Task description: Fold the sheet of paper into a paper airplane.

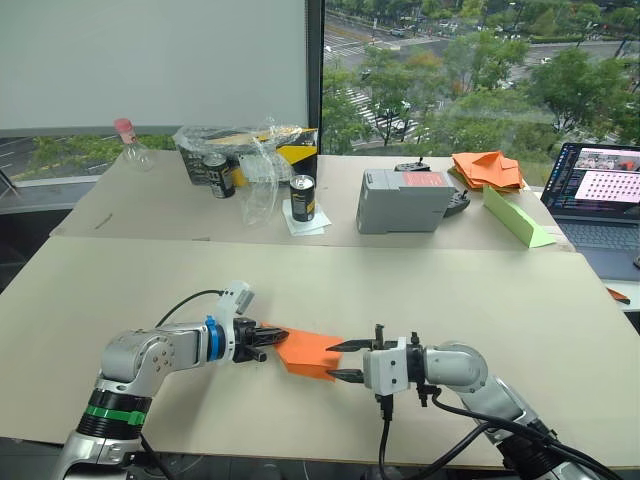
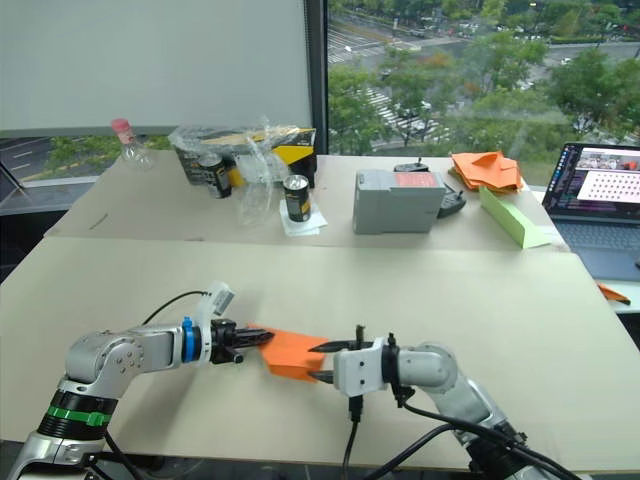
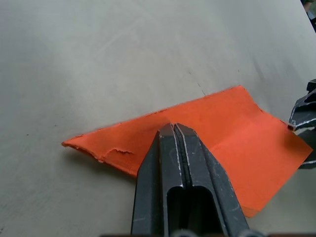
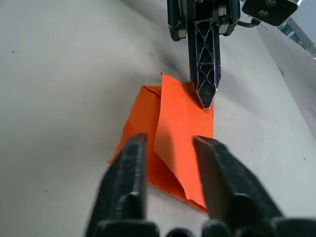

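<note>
1. The left claw [image 3: 173,129] covers the sheet of paper [image 3: 232,133] beneath its closed tips, so you can't see that fold.
2. Behind the right claw [image 1: 345,360], the laptop [image 1: 600,200] is cut off at the edge.
3. Its screen content is too small for you to read.

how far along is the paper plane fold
Done: the sheet of paper is already creased into a smaller, layered pointed shape. In hand: left gripper, fingers shut, presses its pointed end; right gripper is open around the other end. Left: no fin or wings yet.
</note>
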Robot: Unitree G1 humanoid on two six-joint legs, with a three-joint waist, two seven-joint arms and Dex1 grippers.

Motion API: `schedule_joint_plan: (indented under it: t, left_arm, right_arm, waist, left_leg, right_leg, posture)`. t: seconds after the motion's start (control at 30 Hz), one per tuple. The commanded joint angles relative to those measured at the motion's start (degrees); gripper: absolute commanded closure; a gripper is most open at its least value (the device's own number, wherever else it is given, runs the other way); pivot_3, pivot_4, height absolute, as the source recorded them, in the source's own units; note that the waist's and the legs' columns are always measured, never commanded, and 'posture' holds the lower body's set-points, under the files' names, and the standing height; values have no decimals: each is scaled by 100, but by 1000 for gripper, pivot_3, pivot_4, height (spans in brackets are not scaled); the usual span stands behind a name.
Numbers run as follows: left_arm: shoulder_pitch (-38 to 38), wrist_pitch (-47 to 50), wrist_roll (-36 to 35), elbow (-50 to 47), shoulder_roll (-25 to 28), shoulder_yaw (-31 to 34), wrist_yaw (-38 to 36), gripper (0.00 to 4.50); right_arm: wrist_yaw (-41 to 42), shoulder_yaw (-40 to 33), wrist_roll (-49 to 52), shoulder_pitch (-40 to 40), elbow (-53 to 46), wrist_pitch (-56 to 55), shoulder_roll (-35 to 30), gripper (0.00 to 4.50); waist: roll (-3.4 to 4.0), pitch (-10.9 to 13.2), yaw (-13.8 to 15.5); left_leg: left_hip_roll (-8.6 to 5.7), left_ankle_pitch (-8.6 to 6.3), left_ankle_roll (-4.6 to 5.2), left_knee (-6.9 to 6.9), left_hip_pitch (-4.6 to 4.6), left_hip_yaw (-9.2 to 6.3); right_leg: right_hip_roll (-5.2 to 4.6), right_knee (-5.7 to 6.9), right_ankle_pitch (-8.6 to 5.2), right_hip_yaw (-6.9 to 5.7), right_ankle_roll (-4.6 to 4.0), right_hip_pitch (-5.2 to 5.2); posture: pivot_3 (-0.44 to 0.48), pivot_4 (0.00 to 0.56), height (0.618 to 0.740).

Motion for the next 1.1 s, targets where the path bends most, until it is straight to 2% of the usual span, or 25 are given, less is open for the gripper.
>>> schedule_joint_plan:
  t: [0.03, 0.23, 0.33, 0.77, 1.1]
  left_arm:
    - [97, 171, 217, 123, -2, -103, 98, 4500]
    - [114, 179, 214, 103, 0, -91, 102, 4500]
    - [110, 177, 220, 106, 5, -88, 98, 4500]
    - [67, 163, 257, 131, -27, -100, 65, 4500]
    - [65, 166, 267, 98, -63, -79, 68, 4500]
  right_arm:
    - [-99, -18, -74, -98, 21, -328, -15, 4443]
    - [-118, 8, -177, -92, 133, -467, -46, 4481]
    - [-42, -40, -18, -84, 85, -155, -17, 4481]
    - [367, -411, 1582, -254, -844, 3079, 219, 4481]
    - [33, -608, 2137, -414, -781, 4775, 568, 4481]
  waist:
    - [0, 0, 0]
    - [0, 0, -1]
    - [0, 0, -1]
    - [0, 0, 0]
    - [0, 0, -1]
  left_leg:
    - [0, 0, 0, 0, 0, 0]
    - [0, 0, 0, 0, 0, 0]
    - [0, 0, 0, 0, 0, 0]
    - [1, -1, 1, 0, 3, -2]
    - [0, -1, 3, 0, 3, -2]
  right_leg:
    - [0, 0, 0, 0, 0, 0]
    - [0, 0, 0, 0, 0, 0]
    - [0, 0, 0, 0, 0, 0]
    - [0, 3, 0, 0, 0, 2]
    - [0, 4, 0, 0, 0, 2]
  posture:
    - [0, 150, 740]
    - [0, 150, 740]
    - [0, 150, 740]
    - [0, 150, 740]
    - [0, 150, 740]
